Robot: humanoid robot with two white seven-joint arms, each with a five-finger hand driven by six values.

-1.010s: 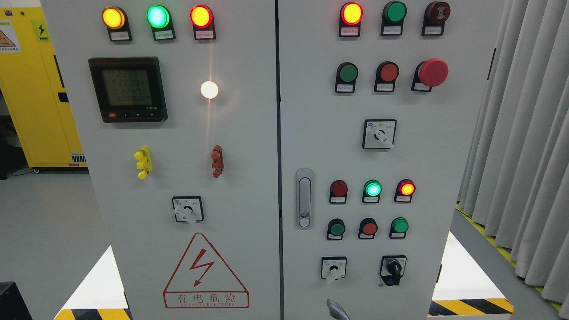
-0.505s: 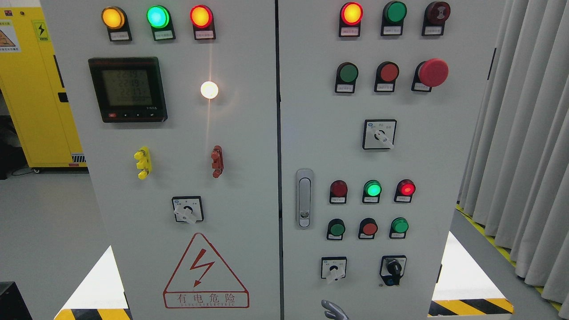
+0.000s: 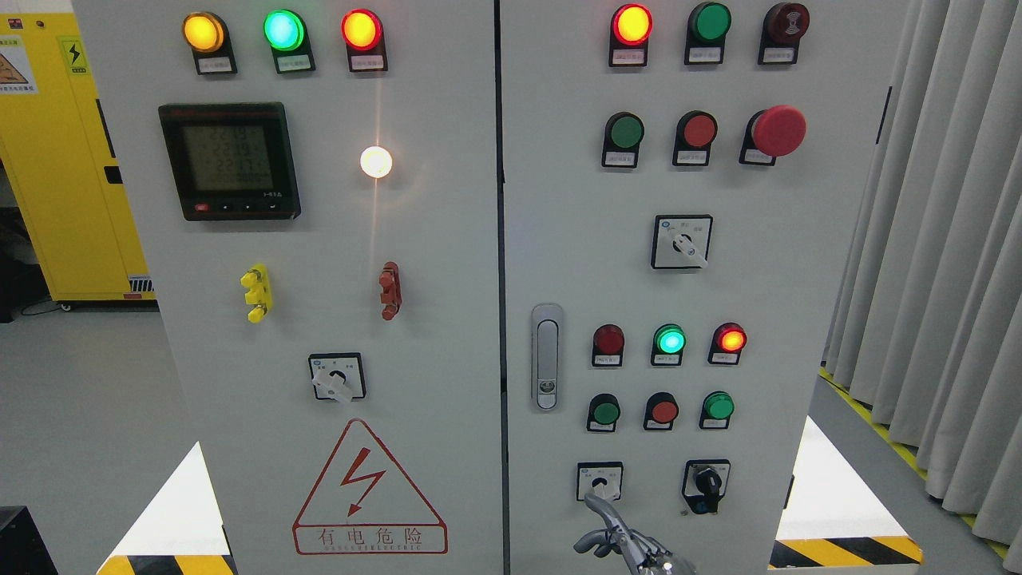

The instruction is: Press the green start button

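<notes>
Fingers of our right hand rise from the bottom edge: one is stretched up with its tip just under the white-handled selector switch, the others are curled in, and they hold nothing.

We face a grey electrical cabinet with two doors. A yellow cabinet stands behind it on the left, and grey curtains hang on the right.

The left door carries a digital meter, a red warning triangle, three lit lamps along the top in amber, green and red, one white lamp, one yellow terminal block, one red terminal block and one selector switch.

The right door holds a metal latch handle and a red mushroom button. It also has three selector switches: one at mid-height and two at the bottom, the second of them black-handled.

We count three unlit green buttons on this door. One is in the upper row beside a red button. Two sit in the lower row, either side of another red button. Labels are too small to read, so we cannot tell which is the start button. The lower-left one lies nearest our hand, above the white-handled switch and apart from the fingertip.

Above that row are three lamps: one dark red, one lit green, one lit red.
</notes>
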